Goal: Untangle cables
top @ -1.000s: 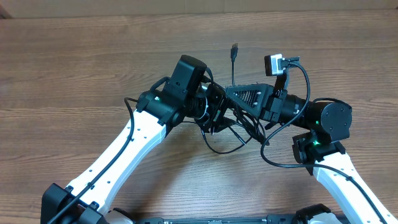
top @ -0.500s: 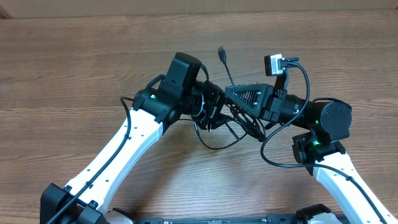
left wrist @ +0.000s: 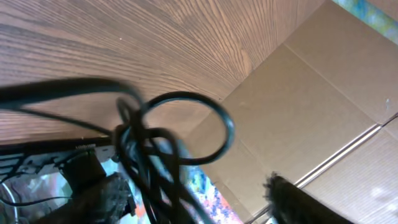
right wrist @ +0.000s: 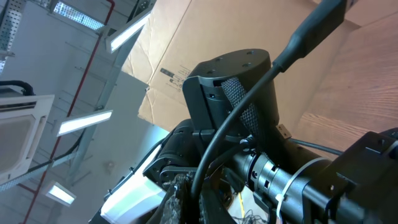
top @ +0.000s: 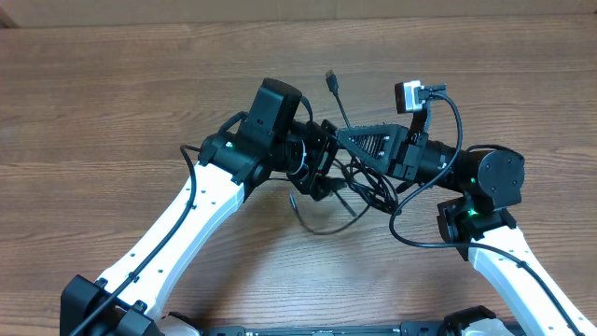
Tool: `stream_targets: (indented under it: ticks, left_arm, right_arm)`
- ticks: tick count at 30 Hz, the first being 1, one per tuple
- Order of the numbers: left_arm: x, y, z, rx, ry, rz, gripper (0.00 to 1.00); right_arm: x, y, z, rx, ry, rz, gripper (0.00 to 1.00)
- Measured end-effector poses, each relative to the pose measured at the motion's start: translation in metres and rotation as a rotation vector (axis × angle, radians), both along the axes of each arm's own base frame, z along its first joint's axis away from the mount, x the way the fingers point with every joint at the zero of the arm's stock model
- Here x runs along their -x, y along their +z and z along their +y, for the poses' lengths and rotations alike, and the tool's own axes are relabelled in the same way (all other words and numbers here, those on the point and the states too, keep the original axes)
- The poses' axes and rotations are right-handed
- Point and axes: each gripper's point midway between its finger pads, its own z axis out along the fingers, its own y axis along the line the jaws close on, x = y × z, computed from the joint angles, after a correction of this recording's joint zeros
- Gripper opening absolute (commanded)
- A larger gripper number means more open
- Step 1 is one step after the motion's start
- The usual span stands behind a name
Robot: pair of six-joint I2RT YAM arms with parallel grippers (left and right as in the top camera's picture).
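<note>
Separating the cables (top: 366, 191): your right gripper (top: 341, 139) clamps them; left gripper (top: 324, 160), just beside it, stands open. Next, pinch one loose cable.

Table (top: 112, 93): beneath the grippers and cables.
Left arm (top: 187, 224): runs from the near left corner up to the centre.
Right arm (top: 499, 247): runs from the near right corner, then turns left towards the centre.
Left gripper (top: 325, 157): at the centre, just left of the right gripper (top: 342, 138), tips apart.
Cables (top: 364, 187): bunched at the centre, between and under both grippers, spreading right beneath the right wrist.
Loop (top: 322, 222): hanging above the table, on the near side of the bunch.
Plug end (top: 331, 78): on the far side of the grippers.
Cardboard (top: 280, 9): along the far edge, behind the table.
</note>
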Motion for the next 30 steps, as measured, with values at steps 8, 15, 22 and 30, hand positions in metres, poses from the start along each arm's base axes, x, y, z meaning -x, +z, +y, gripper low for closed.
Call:
stream_targets:
  ticks: [8, 15, 22, 30]
  left_arm:
    - [-0.003, -0.004, 0.008, -0.019, 0.022, 0.018, 1.0]
    - [-0.026, -0.011, 0.047, -0.051, 0.099, 0.017, 1.0]
    - [-0.046, -0.014, 0.09, -0.066, 0.128, -0.037, 0.99]
    - [-0.051, -0.021, 0.102, -0.148, 0.029, -0.213, 1.0]
  right_arm:
    - [0.0, 0.0, 0.0, 0.0, 0.0, 0.0, 0.04]
    - [0.0, 0.0, 0.0, 0.0, 0.0, 0.0, 0.04]
    - [0.0, 0.0, 0.0, -0.001, -0.001, 0.0, 0.04]
    - [0.007, 0.013, -0.001, -0.026, 0.007, -0.082, 0.04]
